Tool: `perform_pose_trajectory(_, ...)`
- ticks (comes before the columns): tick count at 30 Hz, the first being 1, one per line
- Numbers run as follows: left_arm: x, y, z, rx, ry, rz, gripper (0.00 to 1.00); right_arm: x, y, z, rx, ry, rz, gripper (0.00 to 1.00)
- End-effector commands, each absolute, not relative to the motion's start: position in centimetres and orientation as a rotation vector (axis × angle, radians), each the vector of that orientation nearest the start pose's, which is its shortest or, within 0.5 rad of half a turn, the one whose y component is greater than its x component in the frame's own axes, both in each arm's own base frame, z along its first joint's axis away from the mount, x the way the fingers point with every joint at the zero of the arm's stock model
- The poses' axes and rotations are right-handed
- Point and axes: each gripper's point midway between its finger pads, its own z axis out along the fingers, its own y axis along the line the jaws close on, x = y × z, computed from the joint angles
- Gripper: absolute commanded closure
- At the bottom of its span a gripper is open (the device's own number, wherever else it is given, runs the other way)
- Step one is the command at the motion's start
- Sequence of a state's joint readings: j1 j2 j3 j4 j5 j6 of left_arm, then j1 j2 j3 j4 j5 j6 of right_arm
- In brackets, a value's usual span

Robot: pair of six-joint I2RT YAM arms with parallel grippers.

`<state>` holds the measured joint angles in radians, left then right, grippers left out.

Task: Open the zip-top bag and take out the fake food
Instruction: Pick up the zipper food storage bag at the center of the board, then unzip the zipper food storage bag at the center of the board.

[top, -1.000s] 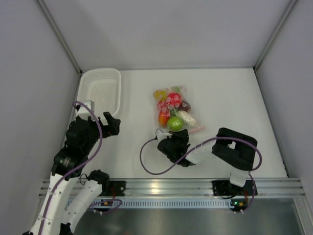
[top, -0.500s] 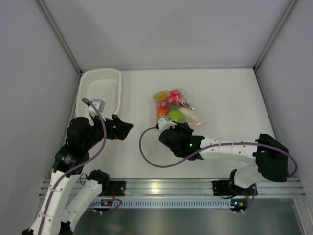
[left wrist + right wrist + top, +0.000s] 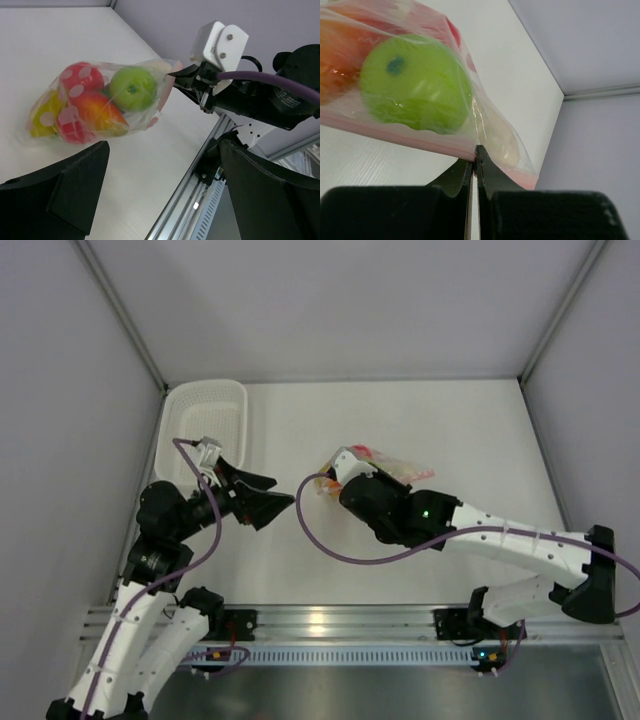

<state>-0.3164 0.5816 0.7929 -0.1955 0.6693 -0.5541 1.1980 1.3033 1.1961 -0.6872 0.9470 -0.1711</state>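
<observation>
The right gripper [image 3: 475, 161] is shown pressed together on the pinkish zip strip [image 3: 420, 139] of the zip-top bag [image 3: 398, 466], which is held near the table's middle, probably so that the mouth is offered for pulling apart. The clear, crinkly film is bulged by the fake food [image 3: 85, 107], glossy and rounded, with a green fruit [image 3: 415, 87] nearest the seal. At nine o'clock from the bag, the left gripper [image 3: 273, 494] is held spread wide, not touching it. A white perforated basket [image 3: 205, 415] is set at ten o'clock.
</observation>
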Motion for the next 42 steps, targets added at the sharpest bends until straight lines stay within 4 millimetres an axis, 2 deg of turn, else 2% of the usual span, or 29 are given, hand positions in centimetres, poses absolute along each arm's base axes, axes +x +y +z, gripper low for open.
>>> perform_pose_trajectory(1, 18.0, -20.0, 35.9, 0.365, 1.507, -1.273, 0.02, 22.5, 20.8, 28.2, -0.945, 1.827, -0.385, 1.0)
perform_pose_trajectory(4, 18.6, -20.8, 35.5, 0.37, 1.485, -1.277, 0.02, 21.7, 21.1, 29.3, -0.969, 1.843, -0.292, 1.0)
perform_pose_trajectory(5, 18.5, -21.1, 36.2, 0.402, 1.437, -1.274, 0.02, 21.6, 21.2, 29.9, -0.966, 1.845, -0.27, 1.0)
perform_pose_trajectory(7, 17.4, -22.2, 35.7, 0.501, 1.385, -1.293, 0.02, 21.0, 21.0, 30.0, -1.0, 1.862, -0.251, 1.0)
perform_pose_trajectory(8, 16.8, -22.5, 36.7, 0.547, 1.305, -1.292, 0.02, 20.9, 21.0, 30.4, -1.004, 1.86, -0.239, 1.0)
perform_pose_trajectory(10, 15.2, -23.6, 36.6, 0.664, 1.219, -1.289, 0.02, 20.6, 21.0, 30.5, -1.021, 1.87, -0.217, 1.0)
perform_pose_trajectory(12, 13.9, -24.6, 35.9, 0.751, 1.139, -1.262, 0.02, 20.4, 21.0, 30.7, -1.026, 1.876, -0.204, 1.0)
perform_pose_trajectory(15, 13.4, -25.9, 34.7, 0.806, 1.116, -1.243, 0.02, 20.2, 20.9, 30.8, -1.01, 1.885, -0.188, 1.0)
perform_pose_trajectory(19, 14.1, -27.9, 32.0, 0.839, 1.204, -1.264, 0.05, 20.2, 20.5, 30.6, -0.971, 1.904, -0.187, 1.0)
perform_pose_trajectory(24, 14.8, -29.2, 30.2, 0.815, 1.257, -1.225, 0.19, 20.2, 20.6, 30.8, -0.922, 1.903, -0.16, 1.0)
perform_pose_trajectory(25, 15.0, -29.3, 30.1, 0.807, 1.265, -1.217, 0.27, 20.3, 20.6, 30.7, -0.923, 1.904, -0.162, 1.0)
perform_pose_trajectory(27, 15.8, -29.5, 29.8, 0.775, 1.284, -1.186, 0.31, 20.3, 20.6, 30.8, -0.914, 1.899, -0.153, 1.0)
perform_pose_trajectory(28, 16.0, -29.5, 29.7, 0.767, 1.284, -1.18, 0.4, 20.4, 20.6, 30.7, -0.912, 1.896, -0.153, 1.0)
perform_pose_trajectory(29, 16.2, -29.5, 29.7, 0.759, 1.283, -1.173, 0.43, 20.4, 20.7, 30.6, -0.914, 1.894, -0.151, 1.0)
perform_pose_trajectory(32, 16.4, -29.5, 30.2, 0.734, 1.27, -1.18, 0.46, 20.6, 20.5, 30.3, -0.917, 1.896, -0.162, 1.0)
perform_pose_trajectory(34, 16.2, -29.8, 30.5, 0.739, 1.257, -1.202, 0.44, 20.6, 20.4, 30.2, -0.909, 1.896, -0.156, 1.0)
perform_pose_trajectory(35, 16.0, -29.9, 30.7, 0.738, 1.247, -1.219, 0.41, 20.6, 20.5, 30.1, -0.912, 1.897, -0.152, 1.0)
perform_pose_trajectory(38, 15.7, -30.4, 31.0, 0.75, 1.235, -1.248, 0.4, 20.6, 20.5, 30.1, -0.906, 1.897, -0.145, 1.0)
perform_pose_trajectory(41, 15.2, -30.8, 31.4, 0.777, 1.217, -1.269, 0.54, 20.6, 20.4, 30.0, -0.906, 1.897, -0.15, 1.0)
perform_pose_trajectory(42, 15.1, -30.9, 31.3, 0.783, 1.218, -1.271, 0.65, 20.6, 20.3, 30.1, -0.9, 1.896, -0.146, 1.0)
